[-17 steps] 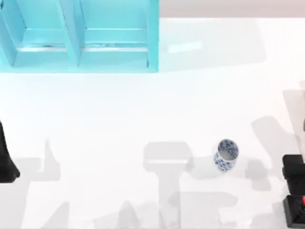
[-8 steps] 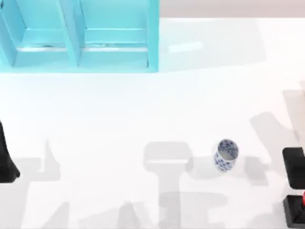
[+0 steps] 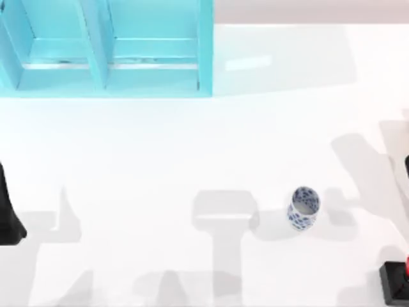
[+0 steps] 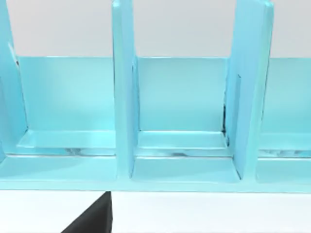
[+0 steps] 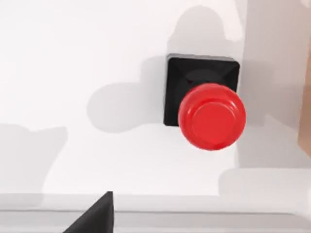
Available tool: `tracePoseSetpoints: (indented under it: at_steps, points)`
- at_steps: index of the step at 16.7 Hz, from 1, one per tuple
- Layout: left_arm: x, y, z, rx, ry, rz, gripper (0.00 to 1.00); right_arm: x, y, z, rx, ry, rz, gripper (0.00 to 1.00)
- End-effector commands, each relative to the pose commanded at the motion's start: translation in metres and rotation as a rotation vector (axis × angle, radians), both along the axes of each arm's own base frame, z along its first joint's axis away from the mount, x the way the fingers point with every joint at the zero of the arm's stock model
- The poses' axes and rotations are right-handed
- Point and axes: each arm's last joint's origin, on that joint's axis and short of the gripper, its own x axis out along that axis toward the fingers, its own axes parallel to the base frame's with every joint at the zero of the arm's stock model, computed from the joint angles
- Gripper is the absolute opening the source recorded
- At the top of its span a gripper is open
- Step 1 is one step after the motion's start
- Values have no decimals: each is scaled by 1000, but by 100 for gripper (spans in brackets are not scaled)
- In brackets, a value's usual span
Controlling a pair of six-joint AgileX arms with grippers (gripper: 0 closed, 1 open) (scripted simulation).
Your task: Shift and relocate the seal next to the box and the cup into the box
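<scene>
Top view: the seal (image 3: 397,281) stands at the worktop's (image 3: 192,147) right near corner, the cup (image 3: 303,207) to its left. Right wrist view: the seal (image 5: 204,104) lies below the right pincer; I cannot tell its fingers' state.

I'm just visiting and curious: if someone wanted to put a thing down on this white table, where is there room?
The widest bare stretch lies between the light blue compartmented box at the back left and the small white cup with blue pattern. The table's right back is bare too. The near right corner is tighter: the black-based stamp with red knob sits there.
</scene>
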Motion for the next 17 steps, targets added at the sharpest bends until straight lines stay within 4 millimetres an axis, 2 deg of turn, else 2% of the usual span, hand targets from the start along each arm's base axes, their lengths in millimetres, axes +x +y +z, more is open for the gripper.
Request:
tracePoseSetpoints:
  at_steps: [6,8,11,14,17]
  points:
    - [0,0,0,0,0,0,100,0,1,2,0,1,3,100]
    - [0,0,0,0,0,0,100,8,7,1,3,2,5,100]
    - [0,0,0,0,0,0,100,38,29,-10,3,26,3,100]
    - [0,0,0,0,0,0,100,78,63,-41,-8,79,-1,100]
    - [0,0,0,0,0,0,100,104,94,-71,-13,104,-4,100]
